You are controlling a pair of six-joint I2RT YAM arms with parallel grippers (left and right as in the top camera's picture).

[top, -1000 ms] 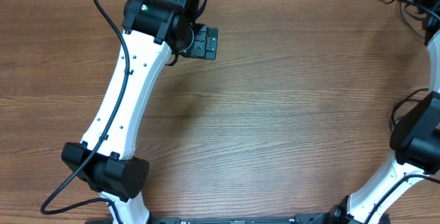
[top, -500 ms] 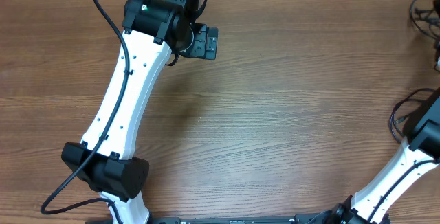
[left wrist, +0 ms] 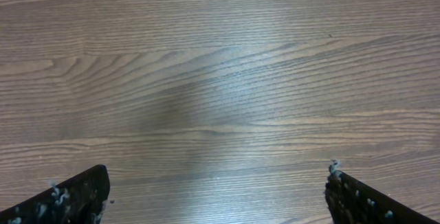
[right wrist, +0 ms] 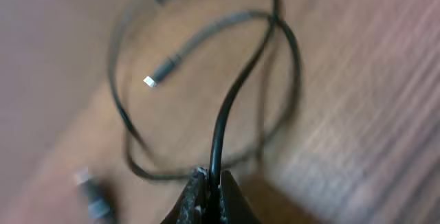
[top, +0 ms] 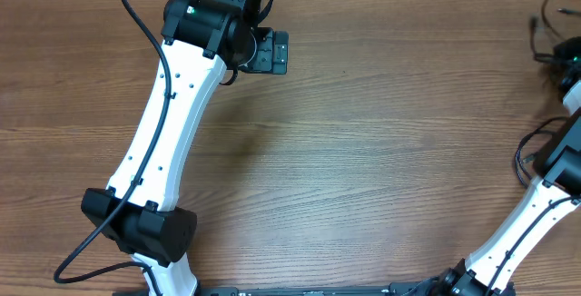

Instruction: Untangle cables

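The cables (right wrist: 227, 114) are thin black cords in loose loops, seen in the right wrist view with a small white-tipped plug end (right wrist: 161, 69). My right gripper (right wrist: 212, 183) is shut on one black cord and holds it. In the overhead view the cables (top: 545, 28) show only as thin loops at the far right edge, where my right gripper is partly in view. My left gripper (top: 272, 54) is at the back left of the table, open and empty, its fingers (left wrist: 216, 196) spread wide over bare wood.
The wooden table (top: 363, 151) fills the overhead view. The left arm (top: 172, 123) reaches from the front left to the back. The right arm (top: 545, 196) stands along the right edge with its own thicker black wire.
The right arm has shifted at the right edge and the cable loops there have moved with it. The left arm has not moved.
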